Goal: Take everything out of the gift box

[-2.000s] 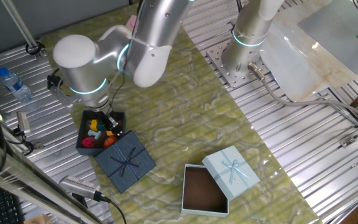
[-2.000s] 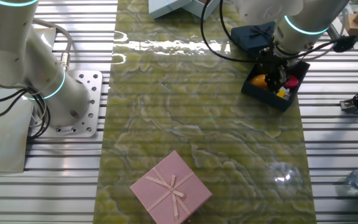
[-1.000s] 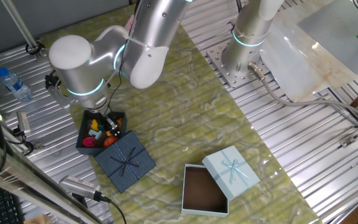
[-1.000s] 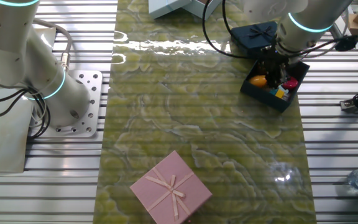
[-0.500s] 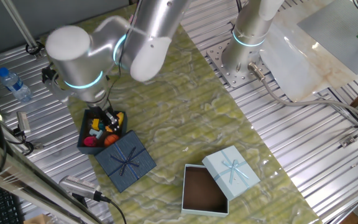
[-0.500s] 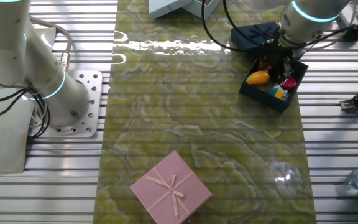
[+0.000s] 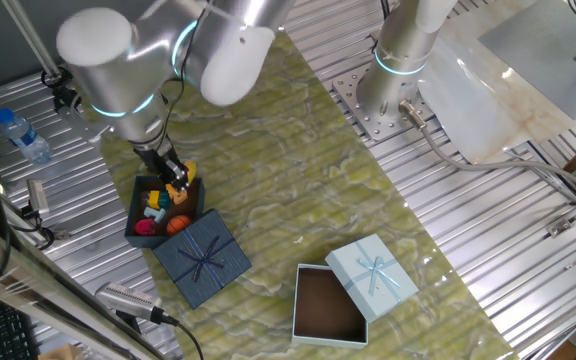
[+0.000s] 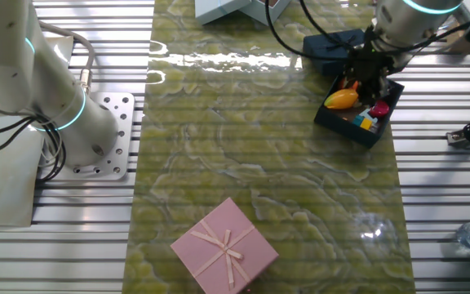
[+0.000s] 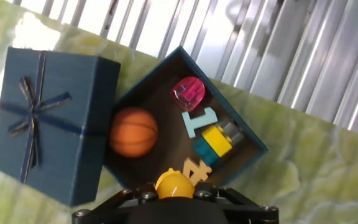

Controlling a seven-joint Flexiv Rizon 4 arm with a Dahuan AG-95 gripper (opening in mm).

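Note:
The navy gift box stands open near the mat's left edge, with its ribboned lid lying against its near side. My gripper hangs just above the box's far rim, shut on a round yellow toy. In the hand view the box holds an orange ball, a pink piece, a teal figure "1", a yellow and teal block and an orange figure "4". The lid lies to its left. In the other fixed view the box sits at the upper right.
A light blue box with a brown inside and its lid sit at the mat's near right. A pink box rests on the mat's opposite end. A water bottle stands on the slats. A second arm's base stands behind.
My gripper has risen out of the gift box with the yellow toy in it, and the arm has moved almost straight up. The other toys stay where they were.

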